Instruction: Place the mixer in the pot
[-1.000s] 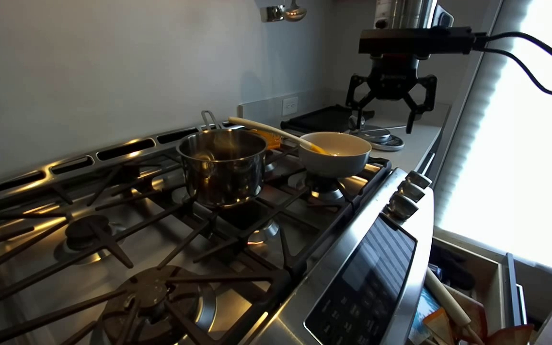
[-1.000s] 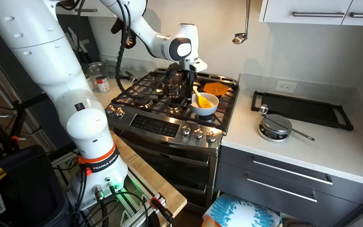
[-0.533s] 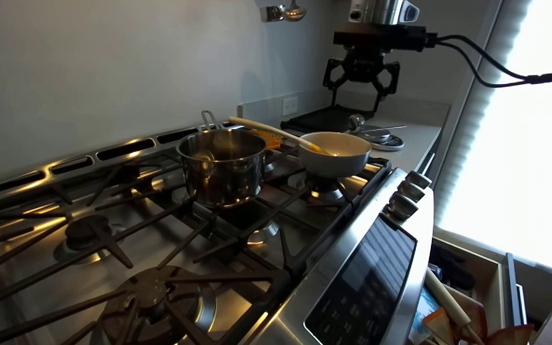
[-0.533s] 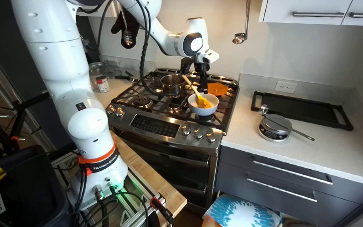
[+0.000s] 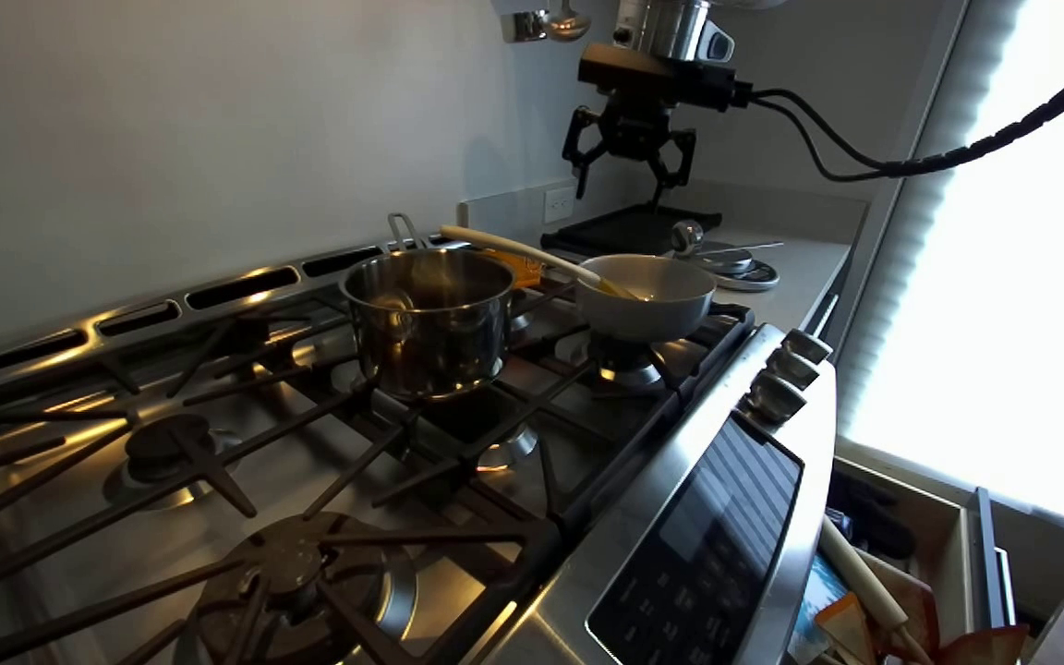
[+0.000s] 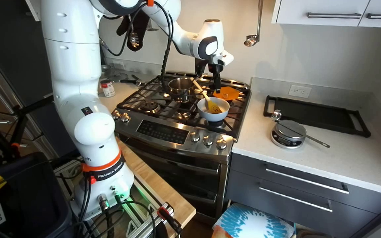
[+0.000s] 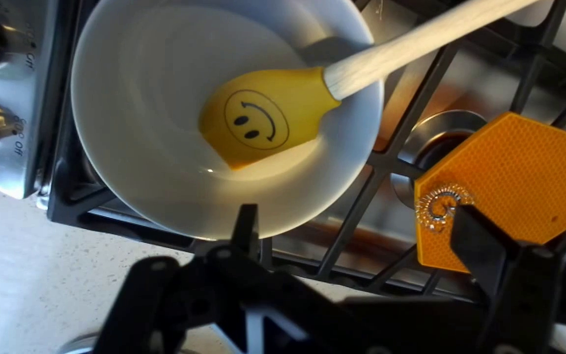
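With my gripper [image 5: 618, 198] wide, I've yet to take the mixer left to the pot [image 5: 430, 346].

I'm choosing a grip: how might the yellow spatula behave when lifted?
The spatula is probably light, given its slim handle, which looks wooden and likely stiff. Slanting out of the bowl, it may swivel when gripped.

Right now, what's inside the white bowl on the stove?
The yellow smiley-faced head of a wooden-handled spatula is inside the white bowl, with the handle sticking out. Whatever is under the head is covered, so I can't see that spot.
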`<state>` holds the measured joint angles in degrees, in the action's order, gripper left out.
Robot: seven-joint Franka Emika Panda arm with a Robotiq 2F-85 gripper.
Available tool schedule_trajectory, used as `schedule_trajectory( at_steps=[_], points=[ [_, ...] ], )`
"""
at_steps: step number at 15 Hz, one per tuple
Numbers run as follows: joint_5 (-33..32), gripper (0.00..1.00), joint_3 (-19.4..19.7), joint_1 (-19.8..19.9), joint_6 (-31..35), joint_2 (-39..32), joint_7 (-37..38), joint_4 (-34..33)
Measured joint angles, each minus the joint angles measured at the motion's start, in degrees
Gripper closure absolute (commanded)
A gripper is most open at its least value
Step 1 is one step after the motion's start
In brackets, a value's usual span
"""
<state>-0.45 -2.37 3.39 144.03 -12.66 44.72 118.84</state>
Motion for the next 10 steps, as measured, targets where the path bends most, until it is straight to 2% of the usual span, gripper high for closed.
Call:
schedule_trajectory(
  at_steps=[4, 7, 10],
  points=[
    [-5.4, 0.0, 4.0, -2.0, 0.0, -3.3, -1.9, -2.8],
    [-6.7, 0.0, 6.5, -1.9, 0.1, -12.0, -10.6, -11.0],
    [-6.7, 0.0, 7.4, -2.1, 0.9, -21.5, -17.7, -21.4]
  ],
)
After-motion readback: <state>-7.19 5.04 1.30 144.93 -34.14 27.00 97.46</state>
